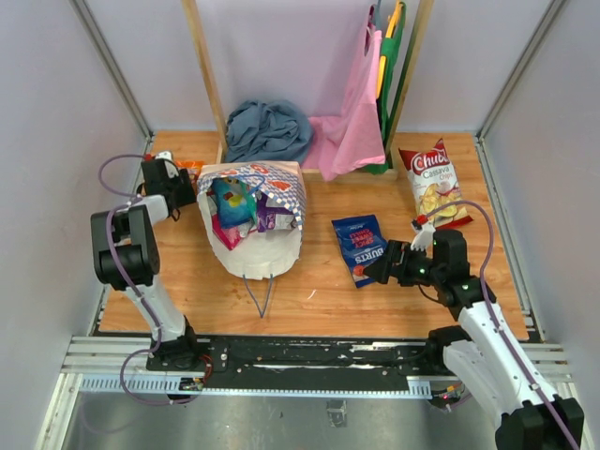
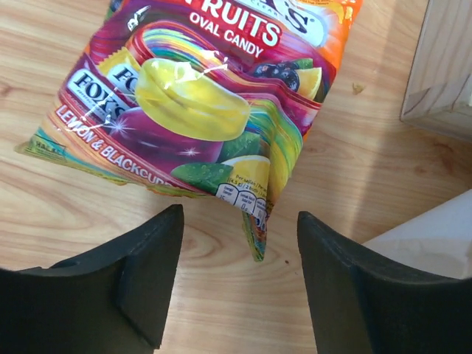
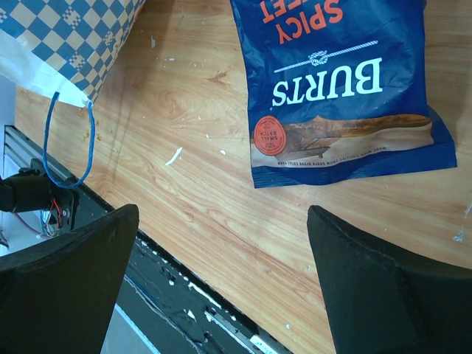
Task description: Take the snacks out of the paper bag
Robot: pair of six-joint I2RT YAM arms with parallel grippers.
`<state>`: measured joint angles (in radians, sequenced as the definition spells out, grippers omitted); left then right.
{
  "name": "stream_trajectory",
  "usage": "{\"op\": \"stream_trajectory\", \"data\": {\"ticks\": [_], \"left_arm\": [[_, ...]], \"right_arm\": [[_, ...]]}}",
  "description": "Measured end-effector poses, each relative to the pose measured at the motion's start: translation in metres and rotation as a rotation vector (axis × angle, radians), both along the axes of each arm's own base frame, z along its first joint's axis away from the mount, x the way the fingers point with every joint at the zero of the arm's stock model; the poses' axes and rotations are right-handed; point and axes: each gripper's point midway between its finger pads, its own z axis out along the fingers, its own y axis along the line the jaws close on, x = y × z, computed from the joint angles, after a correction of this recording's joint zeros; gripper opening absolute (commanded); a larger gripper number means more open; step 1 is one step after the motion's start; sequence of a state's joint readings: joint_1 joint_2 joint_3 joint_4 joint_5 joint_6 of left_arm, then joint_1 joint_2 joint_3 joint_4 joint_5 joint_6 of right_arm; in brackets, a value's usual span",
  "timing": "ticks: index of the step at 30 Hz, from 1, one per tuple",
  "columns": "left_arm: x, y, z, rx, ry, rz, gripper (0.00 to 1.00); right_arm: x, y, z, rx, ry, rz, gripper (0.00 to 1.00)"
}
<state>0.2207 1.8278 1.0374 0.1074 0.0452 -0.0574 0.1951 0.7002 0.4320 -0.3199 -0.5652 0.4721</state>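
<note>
The cream paper bag (image 1: 251,246) with a checkered band lies on the table, mouth towards the table's front, with teal, purple and magenta packets (image 1: 234,204) inside. A colourful Fox's candy packet (image 2: 199,103) lies flat on the wood just ahead of my left gripper (image 2: 240,243), which is open and empty; in the top view this gripper (image 1: 184,175) is left of the bag. A dark blue Burts bag (image 1: 359,247) lies right of the paper bag. My right gripper (image 1: 377,270) is open and empty just short of it (image 3: 339,81). The red-and-white Chuds bag (image 1: 431,183) lies at the far right.
A wooden frame (image 1: 208,80) at the back holds pink (image 1: 352,122) and green cloth bags; a grey-blue cloth (image 1: 267,129) lies beside it. The bag's blue cord handle (image 3: 70,140) hangs near the table's front edge. The black rail (image 1: 309,354) runs along the front.
</note>
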Motion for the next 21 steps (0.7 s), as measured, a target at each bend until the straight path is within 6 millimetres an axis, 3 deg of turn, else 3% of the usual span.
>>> {"op": "stream_trajectory", "data": {"ticks": [1, 3, 5, 6, 13, 21], "left_arm": [[0.0, 0.0, 0.002, 0.0, -0.001, 0.005, 0.82], [-0.002, 0.001, 0.007, 0.003, -0.002, 0.014, 0.85], [-0.004, 0.003, 0.018, 0.01, -0.008, 0.028, 0.98], [-0.004, 0.004, 0.026, 0.014, -0.017, 0.032, 0.99], [0.002, 0.001, 0.116, -0.01, -0.135, 0.048, 1.0], [-0.033, -0.024, 0.165, -0.087, -0.188, 0.002, 1.0]], "right_arm": [[0.0, 0.0, 0.0, 0.001, -0.002, 0.0, 0.99], [-0.001, 0.0, 0.001, 0.004, -0.005, 0.002, 0.99], [-0.001, 0.0, 0.0, 0.004, -0.006, 0.003, 0.99], [-0.002, 0.0, 0.0, 0.004, -0.005, 0.003, 0.99], [-0.001, -0.001, -0.002, -0.002, -0.005, -0.005, 0.99], [0.0, -0.002, -0.007, -0.014, 0.019, -0.012, 0.99]]}}
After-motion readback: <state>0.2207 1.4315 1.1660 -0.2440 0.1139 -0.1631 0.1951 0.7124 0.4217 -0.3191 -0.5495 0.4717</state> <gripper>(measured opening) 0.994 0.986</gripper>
